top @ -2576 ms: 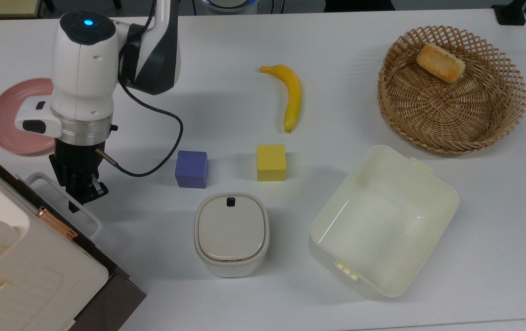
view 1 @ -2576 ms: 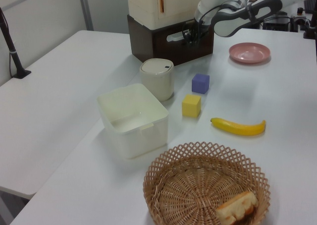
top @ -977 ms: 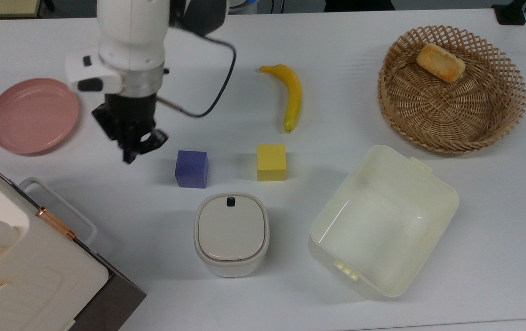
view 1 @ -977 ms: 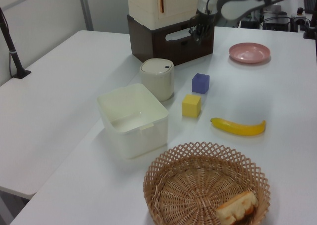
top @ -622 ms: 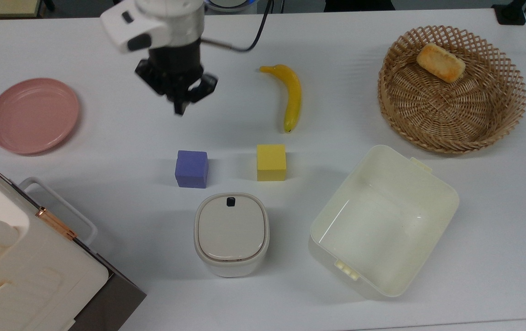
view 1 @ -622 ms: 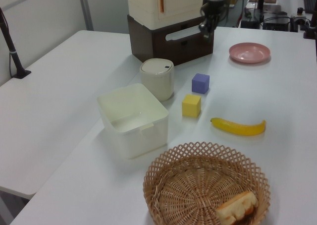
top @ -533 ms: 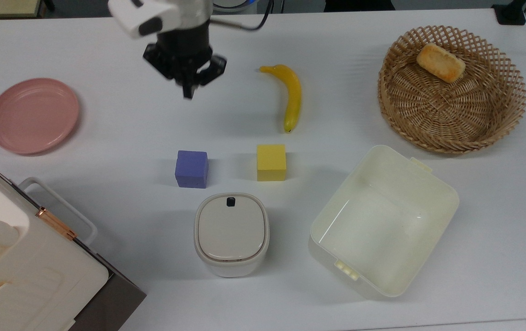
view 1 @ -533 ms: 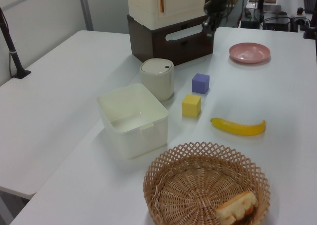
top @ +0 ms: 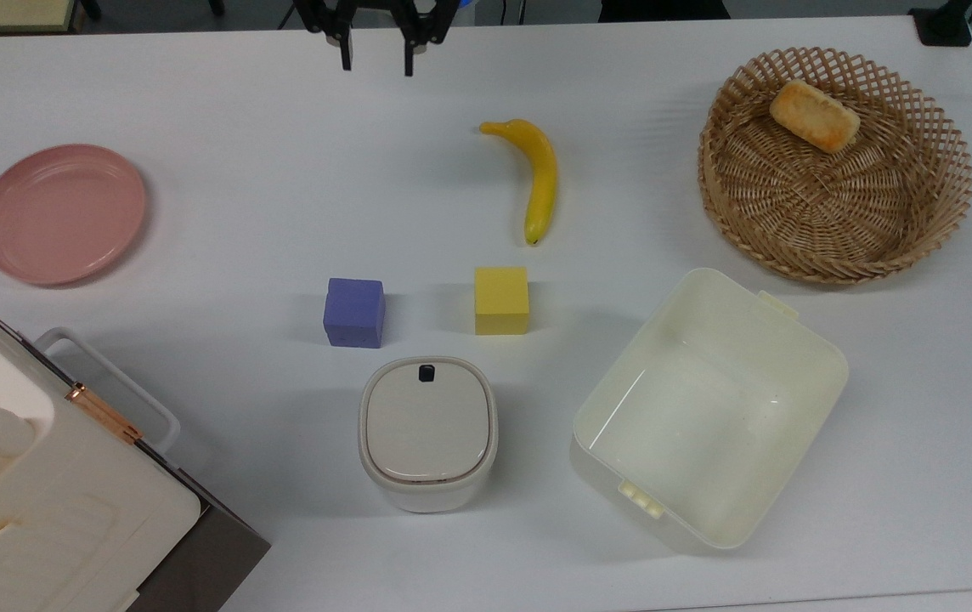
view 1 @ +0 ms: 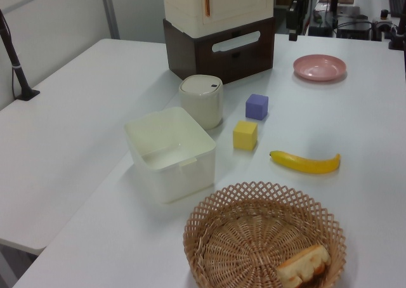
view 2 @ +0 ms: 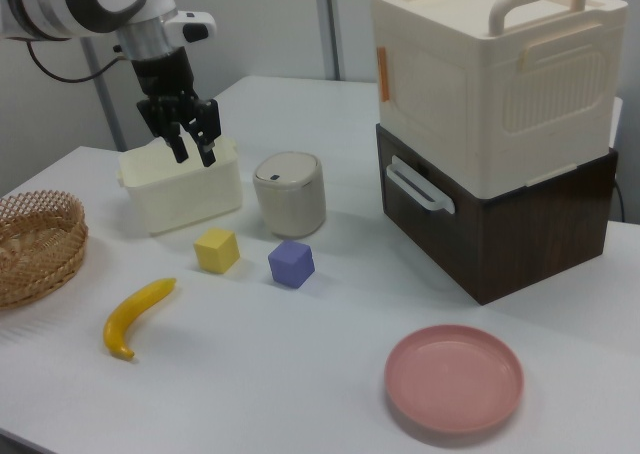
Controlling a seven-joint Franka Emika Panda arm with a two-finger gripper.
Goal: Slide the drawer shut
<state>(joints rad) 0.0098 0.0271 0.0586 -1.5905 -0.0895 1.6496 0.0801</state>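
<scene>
While the gripper (top: 374,58) hangs at the top view's upper edge with its two fingers spread and nothing between them, the drawer (top: 216,544) sits at the lower left under a cream box (top: 44,501), its white handle (top: 112,382) sticking out over the table (top: 282,170). A plate (top: 61,212), purple cube (top: 354,312), yellow cube (top: 501,300), banana (top: 537,177), lidded pot (top: 427,432), bin (top: 709,408) and basket (top: 834,166) lie around.

Seen from the left view, the drawer (view 1: 222,52) looks flush with its dark cabinet at the far end.

Over on the right view's left, the gripper (view 2: 192,146) hovers empty and parted, well apart from the drawer (view 2: 470,229).
</scene>
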